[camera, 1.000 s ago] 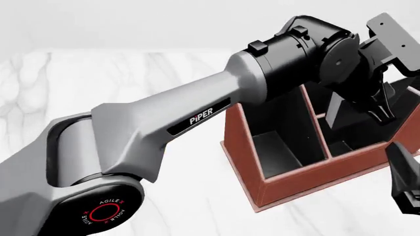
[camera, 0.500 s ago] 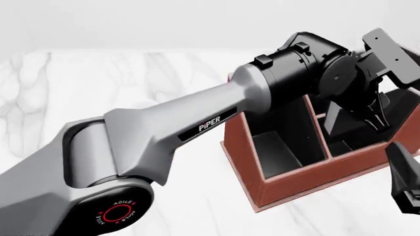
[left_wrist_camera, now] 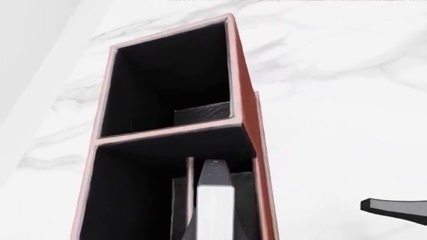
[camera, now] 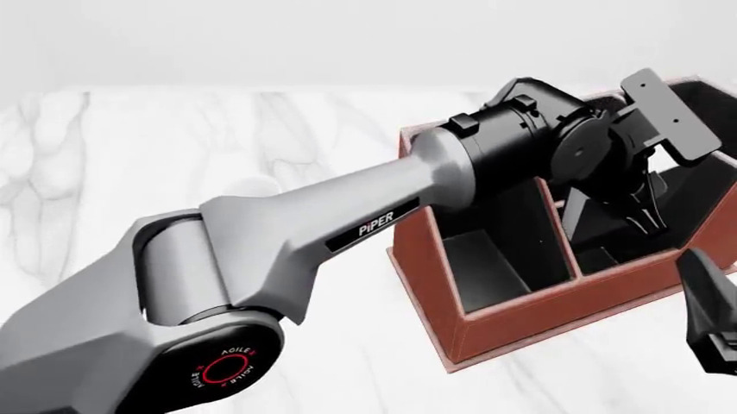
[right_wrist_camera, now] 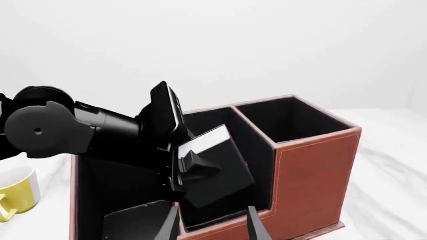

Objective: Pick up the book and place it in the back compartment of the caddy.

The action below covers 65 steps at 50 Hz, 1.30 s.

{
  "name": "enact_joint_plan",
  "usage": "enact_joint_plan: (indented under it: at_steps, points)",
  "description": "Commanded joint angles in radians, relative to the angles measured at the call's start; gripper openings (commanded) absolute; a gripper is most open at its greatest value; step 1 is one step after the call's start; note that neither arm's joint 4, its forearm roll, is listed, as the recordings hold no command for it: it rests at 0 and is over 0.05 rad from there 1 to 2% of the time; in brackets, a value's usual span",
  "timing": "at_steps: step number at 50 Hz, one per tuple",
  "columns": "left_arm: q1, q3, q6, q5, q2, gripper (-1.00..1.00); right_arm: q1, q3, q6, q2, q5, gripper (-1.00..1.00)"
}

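Observation:
The reddish-brown caddy [camera: 519, 323] stands at the right of the table. My left gripper [camera: 639, 216] reaches down into it, shut on the black book [camera: 589, 214]. The book [right_wrist_camera: 217, 150] hangs tilted, partly inside a low black-lined cell beside the tall square cell of the caddy [right_wrist_camera: 313, 170]. In the left wrist view the book's white page edges [left_wrist_camera: 215, 210] point into a cell next to a short divider. I cannot tell whether the book touches the cell floor. My right gripper [right_wrist_camera: 212, 227] is open just in front of the caddy, holding nothing, and shows at the lower right [camera: 708, 323].
A yellow mug [right_wrist_camera: 15, 192] stands on the marble table beyond the caddy's side. The left arm's long grey link [camera: 334, 224] crosses the middle of the front view and hides part of the table.
The left arm has stretched farther forward and its wrist has tipped and shifted left, carrying the book a little lower into the caddy. The right gripper has not moved.

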Motion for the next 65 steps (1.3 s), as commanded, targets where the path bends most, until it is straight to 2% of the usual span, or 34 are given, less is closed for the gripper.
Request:
enact_joint_plan:
  at_steps: [1, 10, 18, 24, 31, 36, 40, 45, 47, 48, 60, 65]
  points:
    - [0.008, 0.004, 0.014, -0.030, 0.010, -1.00, -0.001, 0.000, 0.004, 0.016, -0.014, 1.00]
    - [0.011, -0.012, 0.005, -0.029, 0.026, -1.00, -0.002, 0.001, 0.006, 0.033, -0.029, 1.00]
    - [0.008, 0.010, 0.000, -0.052, 0.034, -1.00, -0.003, 0.001, 0.008, 0.047, -0.040, 1.00]
    - [0.003, -0.013, -0.012, -0.033, 0.049, -1.00, -0.004, 0.001, 0.010, 0.058, -0.049, 1.00]
    - [0.002, 0.010, -0.014, -0.048, 0.058, -1.00, -0.003, 0.001, 0.010, 0.058, -0.049, 1.00]
    - [0.011, -0.014, -0.001, -0.028, 0.080, -1.00, -0.003, 0.000, 0.011, 0.064, -0.054, 1.00]
    - [0.012, -0.033, -0.022, -0.023, 0.086, -1.00, -0.003, 0.000, 0.012, 0.060, -0.051, 1.00]
    - [0.010, 0.031, -0.024, -0.082, 0.064, -1.00, -0.004, 0.001, 0.013, 0.054, -0.045, 1.00]
    - [0.011, 0.018, -0.029, -0.073, 0.071, -1.00, -0.004, 0.001, 0.013, 0.054, -0.046, 1.00]
    - [0.001, 0.024, -0.030, -0.070, 0.069, 1.00, -0.004, 0.000, 0.013, 0.065, -0.056, 1.00]
    - [-0.004, 0.003, -0.056, -0.048, 0.046, 1.00, -0.005, -0.001, 0.014, 0.074, -0.063, 1.00]
    - [-0.003, 0.027, -0.051, -0.055, 0.033, 1.00, -0.006, 0.000, 0.013, 0.071, -0.060, 1.00]
